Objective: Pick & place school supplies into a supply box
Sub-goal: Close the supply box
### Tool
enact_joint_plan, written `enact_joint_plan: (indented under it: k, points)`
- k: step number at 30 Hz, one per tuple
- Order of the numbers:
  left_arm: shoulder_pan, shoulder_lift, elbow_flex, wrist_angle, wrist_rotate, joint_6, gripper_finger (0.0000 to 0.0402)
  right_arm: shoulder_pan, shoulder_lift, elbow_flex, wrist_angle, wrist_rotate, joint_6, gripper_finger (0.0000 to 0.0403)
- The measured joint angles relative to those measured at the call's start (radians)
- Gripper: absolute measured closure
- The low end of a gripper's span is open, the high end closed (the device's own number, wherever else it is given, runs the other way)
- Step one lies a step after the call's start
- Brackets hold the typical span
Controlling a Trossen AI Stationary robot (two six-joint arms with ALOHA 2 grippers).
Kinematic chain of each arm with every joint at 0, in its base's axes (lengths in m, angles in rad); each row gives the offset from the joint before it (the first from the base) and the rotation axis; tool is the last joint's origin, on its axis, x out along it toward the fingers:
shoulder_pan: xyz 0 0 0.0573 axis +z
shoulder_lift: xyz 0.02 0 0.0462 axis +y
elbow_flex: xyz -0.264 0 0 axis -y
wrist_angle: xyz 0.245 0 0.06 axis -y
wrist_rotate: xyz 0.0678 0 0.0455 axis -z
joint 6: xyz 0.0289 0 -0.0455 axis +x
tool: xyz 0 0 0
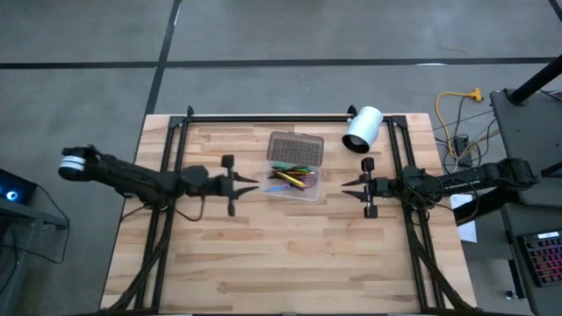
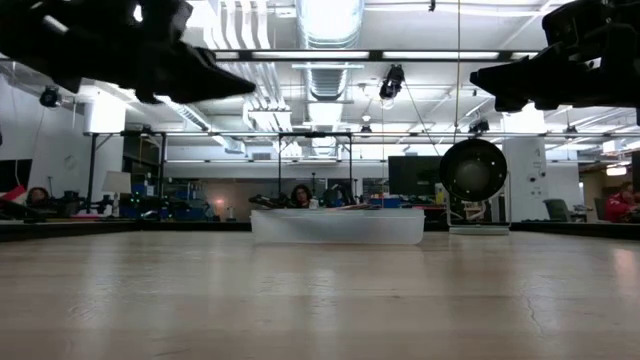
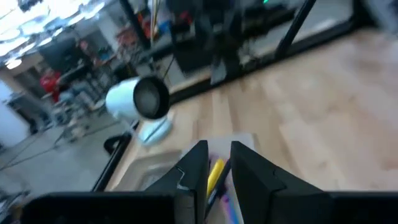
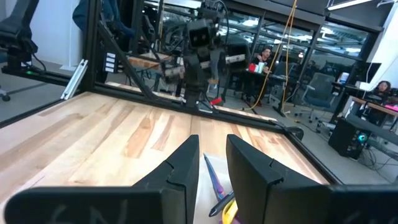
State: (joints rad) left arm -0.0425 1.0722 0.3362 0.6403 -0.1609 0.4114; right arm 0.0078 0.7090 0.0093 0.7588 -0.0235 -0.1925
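The supply box (image 1: pixel 303 195) lies open at the table's middle, its grey lid (image 1: pixel 296 149) folded back toward the far edge. The school supplies (image 1: pixel 290 180), thin green, yellow, orange and blue pencils and pens, lie inside its clear tray. In the low view the box (image 2: pixel 338 226) rests flat on the wood. My left gripper (image 1: pixel 256 183) hovers level just left of the box, narrowly open, holding nothing; a yellow pencil (image 3: pixel 214 174) shows between its fingers (image 3: pixel 219 149). My right gripper (image 1: pixel 344 184) hovers level to the box's right, narrowly open (image 4: pixel 213 142) and empty.
A white cylinder (image 1: pixel 363 129) lies at the far right, its dark open end (image 2: pixel 473 170) facing the near side. Black frame rails (image 1: pixel 263 118) run along the far edge and both sides. Bare wood (image 1: pixel 290 254) spreads across the near half. People sit in the room behind.
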Motion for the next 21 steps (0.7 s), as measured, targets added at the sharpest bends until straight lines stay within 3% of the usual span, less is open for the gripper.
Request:
enact_joint_plan:
  k: [4,9,21]
  points:
    - [0.026,-0.111,-0.053,-0.006,0.081,-0.042,0.0348,0.000,0.000,0.000,0.000,0.000,0.000,0.0330]
    - [0.076,-0.218,-0.099,-0.030,0.082,-0.118,0.0348,0.000,0.000,0.000,0.000,0.000,0.000,0.0330]
    - [0.129,-0.316,-0.125,-0.048,0.193,-0.186,0.0348,0.000,0.000,0.000,0.000,0.000,-0.001,0.0330]
